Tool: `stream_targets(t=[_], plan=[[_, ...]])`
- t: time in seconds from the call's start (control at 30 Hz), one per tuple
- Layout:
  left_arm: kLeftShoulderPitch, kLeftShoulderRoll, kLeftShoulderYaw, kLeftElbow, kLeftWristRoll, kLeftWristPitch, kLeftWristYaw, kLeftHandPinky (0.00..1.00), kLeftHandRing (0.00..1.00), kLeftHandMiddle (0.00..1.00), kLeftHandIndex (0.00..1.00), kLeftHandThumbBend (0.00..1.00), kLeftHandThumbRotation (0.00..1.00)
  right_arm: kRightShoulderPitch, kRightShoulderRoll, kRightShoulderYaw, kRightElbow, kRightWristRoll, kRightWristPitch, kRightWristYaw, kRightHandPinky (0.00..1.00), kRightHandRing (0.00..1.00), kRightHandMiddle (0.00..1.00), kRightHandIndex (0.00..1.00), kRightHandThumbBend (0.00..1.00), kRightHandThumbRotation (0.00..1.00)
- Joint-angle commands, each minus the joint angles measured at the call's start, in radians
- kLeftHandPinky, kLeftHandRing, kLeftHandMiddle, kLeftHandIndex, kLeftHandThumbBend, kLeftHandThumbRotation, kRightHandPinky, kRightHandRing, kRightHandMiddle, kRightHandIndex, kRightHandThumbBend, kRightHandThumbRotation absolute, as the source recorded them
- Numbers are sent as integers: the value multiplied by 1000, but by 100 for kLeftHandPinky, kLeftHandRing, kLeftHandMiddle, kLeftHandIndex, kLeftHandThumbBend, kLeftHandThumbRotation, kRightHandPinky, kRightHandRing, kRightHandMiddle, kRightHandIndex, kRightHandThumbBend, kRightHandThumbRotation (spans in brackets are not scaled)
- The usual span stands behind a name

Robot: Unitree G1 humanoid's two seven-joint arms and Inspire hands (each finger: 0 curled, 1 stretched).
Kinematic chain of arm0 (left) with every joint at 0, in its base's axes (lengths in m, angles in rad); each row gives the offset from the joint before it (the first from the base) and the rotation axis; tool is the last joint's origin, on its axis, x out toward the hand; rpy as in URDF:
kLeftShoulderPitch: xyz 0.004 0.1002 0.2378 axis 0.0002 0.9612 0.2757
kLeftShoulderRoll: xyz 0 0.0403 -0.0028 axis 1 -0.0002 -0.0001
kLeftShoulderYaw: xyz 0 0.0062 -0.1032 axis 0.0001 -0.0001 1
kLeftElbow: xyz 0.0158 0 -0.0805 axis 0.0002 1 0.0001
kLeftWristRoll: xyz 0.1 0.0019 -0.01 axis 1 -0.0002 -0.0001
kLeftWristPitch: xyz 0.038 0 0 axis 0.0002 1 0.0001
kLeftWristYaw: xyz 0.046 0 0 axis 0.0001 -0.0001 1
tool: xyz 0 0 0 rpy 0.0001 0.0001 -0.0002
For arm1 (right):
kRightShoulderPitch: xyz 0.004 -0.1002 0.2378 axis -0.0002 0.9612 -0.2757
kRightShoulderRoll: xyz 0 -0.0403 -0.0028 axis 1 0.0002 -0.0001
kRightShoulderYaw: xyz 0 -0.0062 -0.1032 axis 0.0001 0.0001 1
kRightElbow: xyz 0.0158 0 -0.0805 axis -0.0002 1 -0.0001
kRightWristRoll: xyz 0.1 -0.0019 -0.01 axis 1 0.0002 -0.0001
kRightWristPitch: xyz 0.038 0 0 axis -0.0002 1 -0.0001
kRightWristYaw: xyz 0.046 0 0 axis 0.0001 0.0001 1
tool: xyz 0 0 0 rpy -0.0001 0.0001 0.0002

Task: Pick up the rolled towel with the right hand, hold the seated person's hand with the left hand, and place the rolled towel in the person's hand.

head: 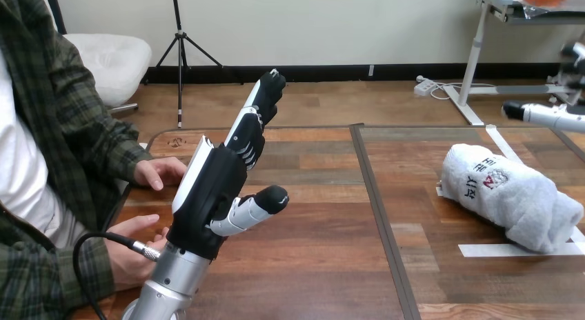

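Left hand up and open, rolled towel not picked up yet

Your left hand is raised over the left half of the table, fingers straight, thumb stuck out, gripping nothing. I'd guess it's idle, pointing away from the person's hand, which rests flat at the table's left edge just beside it, not touching. The towel lies on its side way over at the right on white tape marks, probably its start spot, well apart from that hand. Your right hand pokes in just beyond the towel; can't tell how it's set.
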Motion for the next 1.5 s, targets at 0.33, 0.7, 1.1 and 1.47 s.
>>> stream_targets(t=[0.33,0.7,1.1,1.47], plan=[[-45,5,-6,-74,-40,-29,-20,100,100,100,100,100,80,-357,-24,197,527,-133,-3,48,68,82,89,98,100,45],[-23,3,-13,-107,-62,-30,-33,100,100,100,100,100,78,-417,-4,315,681,-235,-34,32,71,83,85,97,100,55],[19,6,-28,-159,-109,-37,-70,100,100,100,100,100,78,-439,33,360,766,-257,-23,36,63,80,85,97,100,61],[83,4,-33,-241,-124,-20,-70,100,100,100,100,100,81,-434,54,385,806,-261,-15,10,84,92,94,97,100,61]])
